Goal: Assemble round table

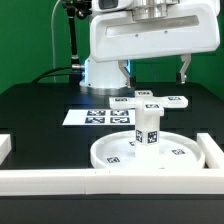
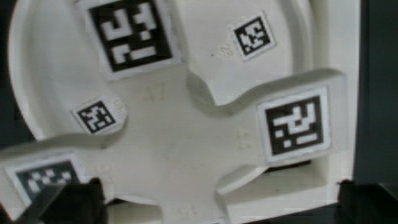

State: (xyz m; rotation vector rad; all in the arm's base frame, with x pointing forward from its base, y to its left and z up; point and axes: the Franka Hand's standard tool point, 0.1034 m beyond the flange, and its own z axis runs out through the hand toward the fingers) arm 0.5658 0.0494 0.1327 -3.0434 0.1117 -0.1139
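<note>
The round disc (image 1: pixel 150 152) lies on the black table near the front rail. The short post (image 1: pixel 148 126) stands upright on its centre hub. The four-armed cross piece (image 1: pixel 150 100) sits on top of the post. My gripper (image 1: pixel 155 72) hangs just above the cross piece, open and holding nothing. In the wrist view the cross piece (image 2: pixel 222 125) fills the frame, with the disc (image 2: pixel 45 90) behind it. The gripper (image 2: pixel 214 205) is spread wide, and its dark fingertips (image 2: pixel 63 200) stand on either side of one arm of the cross. The post is hidden in that view.
The marker board (image 1: pixel 100 116) lies flat behind the disc, towards the exterior view's left. Long white rails run along the front (image 1: pixel 80 180) and up the exterior view's right side (image 1: pixel 213 152). The robot's base (image 1: pixel 105 72) stands at the back.
</note>
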